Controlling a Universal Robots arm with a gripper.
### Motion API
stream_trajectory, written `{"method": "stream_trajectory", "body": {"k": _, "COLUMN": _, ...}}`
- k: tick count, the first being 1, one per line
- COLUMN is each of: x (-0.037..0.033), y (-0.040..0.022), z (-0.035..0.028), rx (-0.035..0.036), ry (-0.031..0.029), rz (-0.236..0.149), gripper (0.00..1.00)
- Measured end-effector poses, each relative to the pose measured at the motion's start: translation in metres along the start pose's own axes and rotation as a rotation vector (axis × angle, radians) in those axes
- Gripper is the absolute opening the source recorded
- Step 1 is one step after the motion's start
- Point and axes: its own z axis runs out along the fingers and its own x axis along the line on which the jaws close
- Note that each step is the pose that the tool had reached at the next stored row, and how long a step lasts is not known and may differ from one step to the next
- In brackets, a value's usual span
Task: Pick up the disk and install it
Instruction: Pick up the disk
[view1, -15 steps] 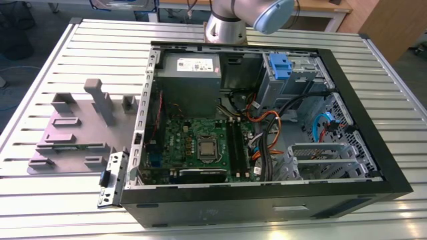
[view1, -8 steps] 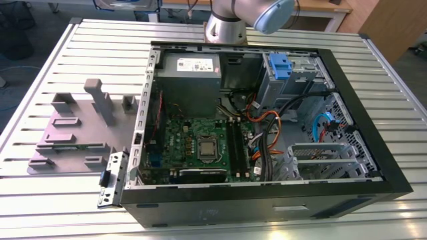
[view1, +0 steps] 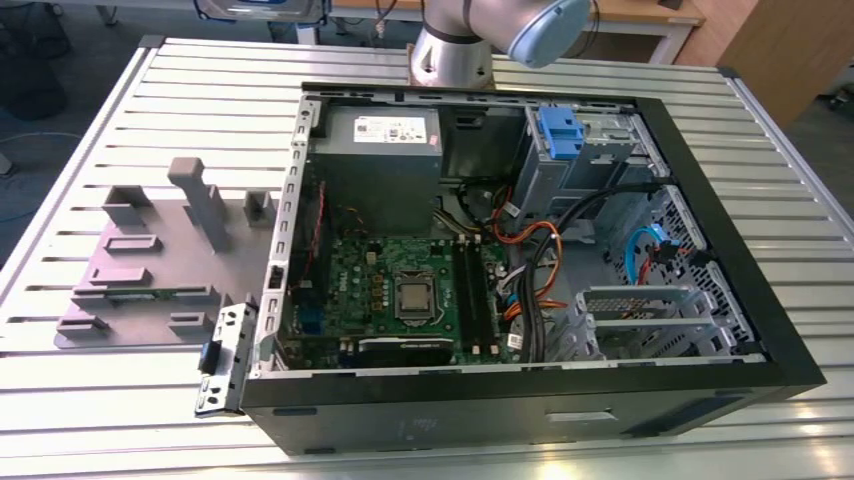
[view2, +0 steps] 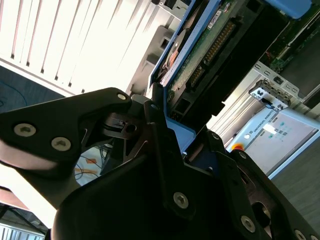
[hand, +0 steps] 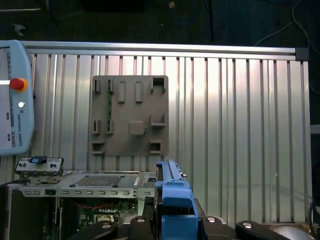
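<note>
Disk (view2: 202, 60) in blue carrier, clamped edge-on in black claw (view2: 167, 137), near open computer case (hand: 90, 182)

A ribbed aluminium table (view1: 134, 120) takes up most of the space, its slats running side to side. Bright light glares off its near edge. Past its far edge lies a dark grey floor (view1: 94, 40). A wooden desk (view1: 641, 15) and a wooden cabinet side (view1: 767, 50) stand beyond the far corner on the exterior view's right.

Robotics lab: ribbed aluminium desk (view1: 200, 100), opened computer case (view1: 534, 415), grey fixture plate (view1: 134, 290), teach pendant (hand: 12, 105) with red stop button (hand: 18, 84).
</note>
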Motion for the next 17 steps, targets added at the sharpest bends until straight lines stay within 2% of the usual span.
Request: {"method": "stream_trajectory", "body": {"k": 17, "x": 0.0000, "y": -0.0132, "z": -0.0007, "rx": -0.0011, "ry": 0.0000, "rz": 0.000, "gripper": 0.37}}
